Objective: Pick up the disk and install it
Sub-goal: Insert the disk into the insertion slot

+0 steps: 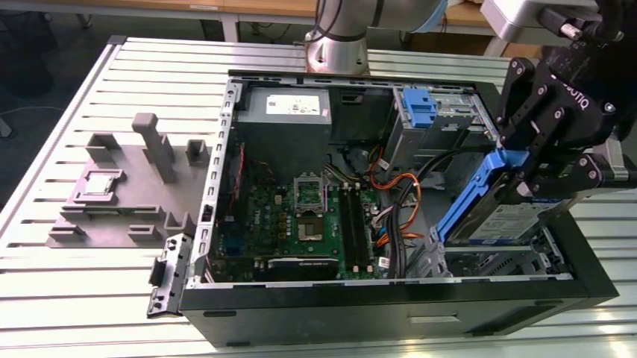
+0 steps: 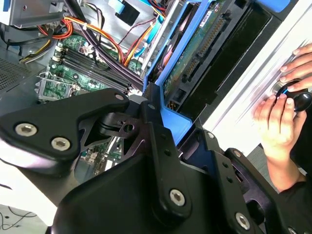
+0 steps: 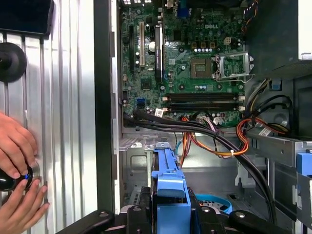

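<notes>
The hand (image 1: 535, 183) clamps the disk (image 1: 503, 221), tilted just beneath it, apparently above the computer case (image 1: 398, 304). Slatted table (image 1: 119, 82) underneath.

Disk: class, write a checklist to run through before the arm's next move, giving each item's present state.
1. Fingers clamped on the disk: ok.
2. Disk seated in the computer case: not ok, it is tilted, not lying flat.
3. Black cables clear of the disk's path: cannot tell.
4. Person's hands outside the case: ok, they are over the table beside it.
5. Case side open: ok.
</notes>
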You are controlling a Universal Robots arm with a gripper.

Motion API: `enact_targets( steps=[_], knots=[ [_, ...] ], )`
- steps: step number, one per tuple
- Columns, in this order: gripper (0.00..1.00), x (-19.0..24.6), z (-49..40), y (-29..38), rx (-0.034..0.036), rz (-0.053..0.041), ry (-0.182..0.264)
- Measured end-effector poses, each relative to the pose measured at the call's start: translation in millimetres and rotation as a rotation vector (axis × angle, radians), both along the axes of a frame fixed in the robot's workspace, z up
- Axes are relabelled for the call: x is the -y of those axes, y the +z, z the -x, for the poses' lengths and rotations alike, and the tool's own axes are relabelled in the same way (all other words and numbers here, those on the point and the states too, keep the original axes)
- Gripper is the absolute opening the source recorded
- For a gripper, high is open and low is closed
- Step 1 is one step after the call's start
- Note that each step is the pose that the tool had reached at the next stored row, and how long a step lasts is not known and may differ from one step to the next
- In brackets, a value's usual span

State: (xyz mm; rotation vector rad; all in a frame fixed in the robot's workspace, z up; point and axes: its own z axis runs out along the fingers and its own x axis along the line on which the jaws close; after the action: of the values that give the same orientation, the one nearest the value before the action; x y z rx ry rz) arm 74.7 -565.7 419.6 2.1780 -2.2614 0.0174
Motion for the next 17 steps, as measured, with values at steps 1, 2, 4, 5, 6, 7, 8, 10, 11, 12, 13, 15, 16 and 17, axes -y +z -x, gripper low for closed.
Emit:
enact_targets(
  steps=[1, 2, 4, 5, 6, 7, 8, 10, 11, 12, 13, 15, 16, 17],
  knots=[
    [0.37, 0.0, 0.0, -0.3, 0.0, 0.0001, 0.0],
    [0.37, 0.0, 0.0, -0.7, 0.0, 0.0001, 0.0],
    [0.37, 0.0, 0.0, -1.4, 0.0, 0.0001, 0.0],
    [0.37, 0.0, 0.0, -1.6, 0.0, 0.0001, 0.0],
    [0.37, 0.0, 0.0, -1.6, -0.0001, 0.0002, 0.0],
    [0.37, 0.0, 0.0, -2.1, 0.0, 0.0001, 0.0],
    [0.37, 0.0, 0.0, -2.5, 0.0, 0.0, 0.0],
    [0.37, 0.0, 0.0, -2.8, 0.0, 0.0, 0.0],
    [0.37, 0.0, 0.0, -3.1, 0.0, 0.0, 0.0],
    [0.37, 0.0, 0.0, -3.3, 0.0, 0.0, 0.0],
    [0.37, 0.0, 0.0, -3.6, 0.0, 0.0001, 0.0],
    [0.37, 0.0, 0.0, -4.6, 0.0, 0.0, 0.0],
    [0.37, 0.1, 0.0, -5.1, 0.0, 0.0001, 0.0],
    [0.37, 0.1, 0.0, -5.7, 0.0, 0.0001, 0.0]
  ],
)
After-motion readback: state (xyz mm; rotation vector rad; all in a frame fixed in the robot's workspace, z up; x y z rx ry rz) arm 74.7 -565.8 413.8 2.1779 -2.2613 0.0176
